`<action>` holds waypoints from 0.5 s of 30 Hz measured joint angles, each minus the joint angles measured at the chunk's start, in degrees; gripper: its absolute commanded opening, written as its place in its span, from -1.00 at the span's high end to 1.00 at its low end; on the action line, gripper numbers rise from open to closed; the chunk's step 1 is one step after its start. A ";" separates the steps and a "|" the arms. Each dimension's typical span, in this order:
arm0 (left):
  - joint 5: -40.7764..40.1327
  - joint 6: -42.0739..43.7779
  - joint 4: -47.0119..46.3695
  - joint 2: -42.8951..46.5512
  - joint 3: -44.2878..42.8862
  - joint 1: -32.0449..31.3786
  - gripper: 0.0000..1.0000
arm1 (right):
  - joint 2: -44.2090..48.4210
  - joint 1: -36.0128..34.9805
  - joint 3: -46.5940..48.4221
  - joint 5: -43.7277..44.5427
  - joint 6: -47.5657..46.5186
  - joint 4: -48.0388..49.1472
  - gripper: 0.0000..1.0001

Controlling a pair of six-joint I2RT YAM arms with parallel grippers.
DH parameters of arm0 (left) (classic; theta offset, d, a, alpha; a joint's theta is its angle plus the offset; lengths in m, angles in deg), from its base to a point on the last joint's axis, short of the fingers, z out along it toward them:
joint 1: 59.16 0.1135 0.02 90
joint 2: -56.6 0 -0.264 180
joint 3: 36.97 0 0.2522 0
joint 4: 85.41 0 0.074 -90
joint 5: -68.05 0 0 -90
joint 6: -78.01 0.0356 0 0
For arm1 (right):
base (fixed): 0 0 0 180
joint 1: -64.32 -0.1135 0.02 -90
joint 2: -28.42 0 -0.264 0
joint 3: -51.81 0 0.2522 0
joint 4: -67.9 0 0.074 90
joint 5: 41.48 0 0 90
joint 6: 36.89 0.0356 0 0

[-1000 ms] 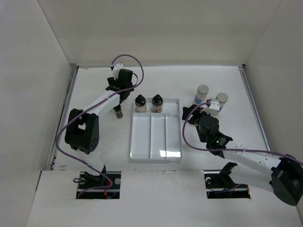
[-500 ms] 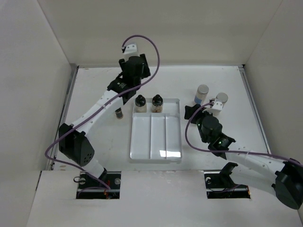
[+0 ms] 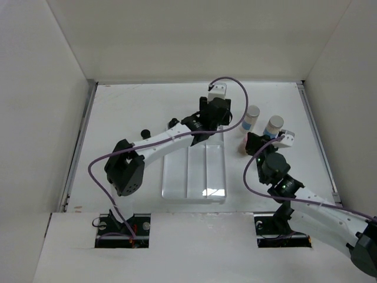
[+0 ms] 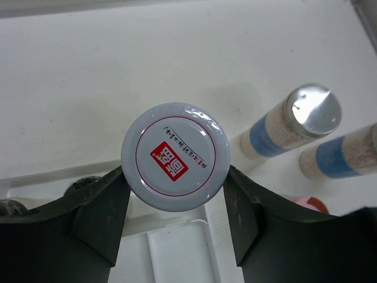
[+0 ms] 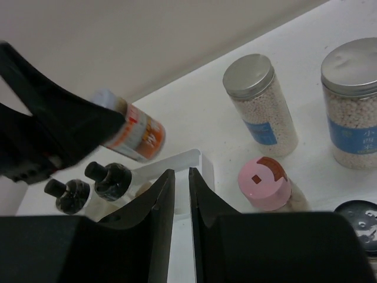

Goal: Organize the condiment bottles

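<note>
My left gripper [image 4: 175, 194] is shut on a condiment bottle with a grey lid [image 4: 175, 156] and an orange label [image 5: 132, 134]. It hangs tilted over the far right corner of the white tray [image 3: 200, 177], where the left gripper [image 3: 213, 118] shows in the top view. Two black-capped bottles [image 5: 112, 177] [image 5: 68, 196] stand in the tray's far end. Right of the tray stand two grey-lidded, blue-labelled jars [image 3: 253, 115] [image 3: 274, 125] and a pink-lidded bottle [image 5: 264, 183]. My right gripper [image 5: 181, 177] is shut on nothing, close to the pink lid, above the table right of the tray.
A small dark-capped bottle [image 3: 144, 134] stands on the table left of the tray. A dark round lid [image 5: 359, 218] shows at the lower right of the right wrist view. White walls enclose the table on three sides.
My left arm has swung from left of the tray to over its far right corner, carrying the grey-lidded bottle. The right gripper has closed and drawn slightly right.
</note>
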 measured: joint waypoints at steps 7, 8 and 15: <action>-0.87 0.28 -1.05 -4.98 2.82 -0.59 0.28 | 2.27 0.33 -0.61 1.57 0.07 0.50 0.45; -1.18 0.37 -1.33 -5.18 3.28 -0.59 0.28 | 2.05 0.33 -0.61 1.64 0.09 0.52 0.44; -2.40 0.37 -4.20 -5.92 5.35 -0.37 0.26 | 0.90 0.33 -0.61 1.73 0.26 0.48 0.38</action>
